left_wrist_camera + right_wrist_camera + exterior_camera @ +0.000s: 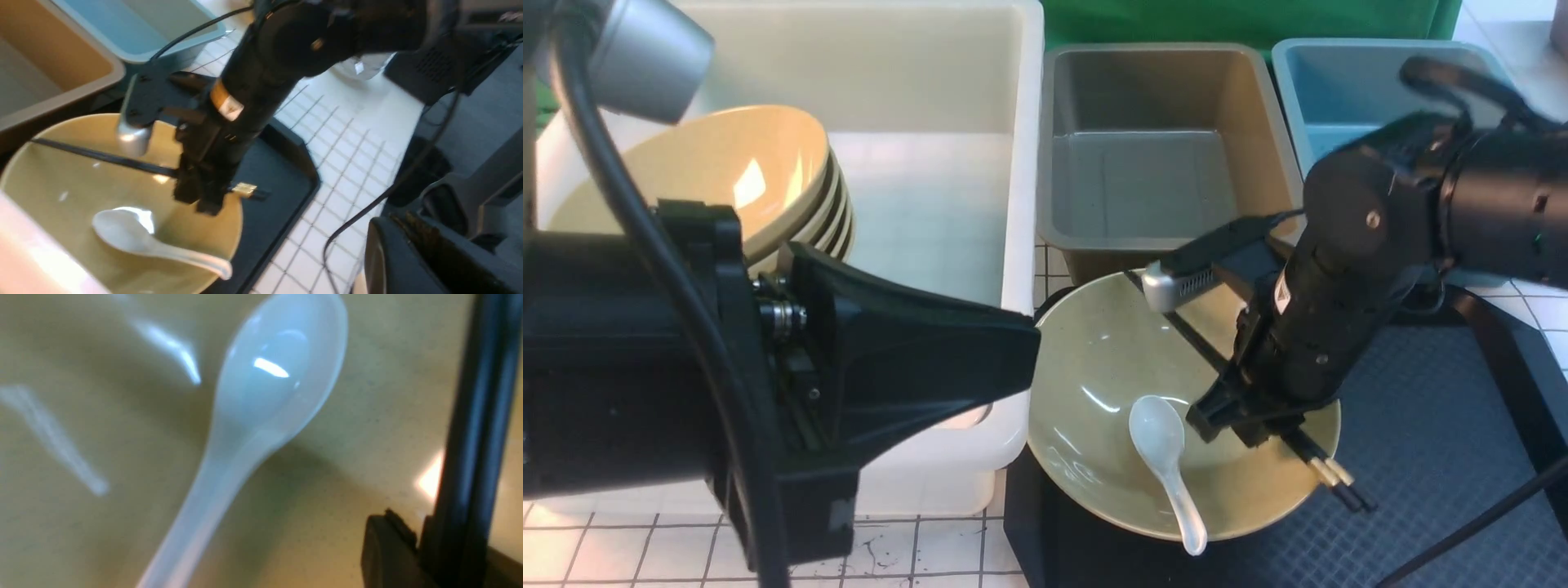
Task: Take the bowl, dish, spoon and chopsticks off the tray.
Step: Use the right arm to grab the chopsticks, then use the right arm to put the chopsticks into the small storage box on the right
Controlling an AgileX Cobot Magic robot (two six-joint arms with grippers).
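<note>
Lower ctr: bowl (pixel 1094 392) = glossy, smooth, ceramic-look. Spoon (pixel 1158 433) in it: shiny white, same look. Chopsticks (pixel 1194 336): smooth blk w/ metallic-gold bands. Lower R: tray (pixel 1421 408), dark plastic-look, textured base. Upper ctr: bin (pixel 1147 180), smooth plastic-look. Top: green backdrop (pixel 1225 20), cloth-look.

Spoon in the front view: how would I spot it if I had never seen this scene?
On the black tray sits a wide olive-yellow bowl. Inside it lies the spoon, its handle reaching over the near rim. It is short, white and deep-scooped, unlike the long, thin black chopsticks beside it.
</note>
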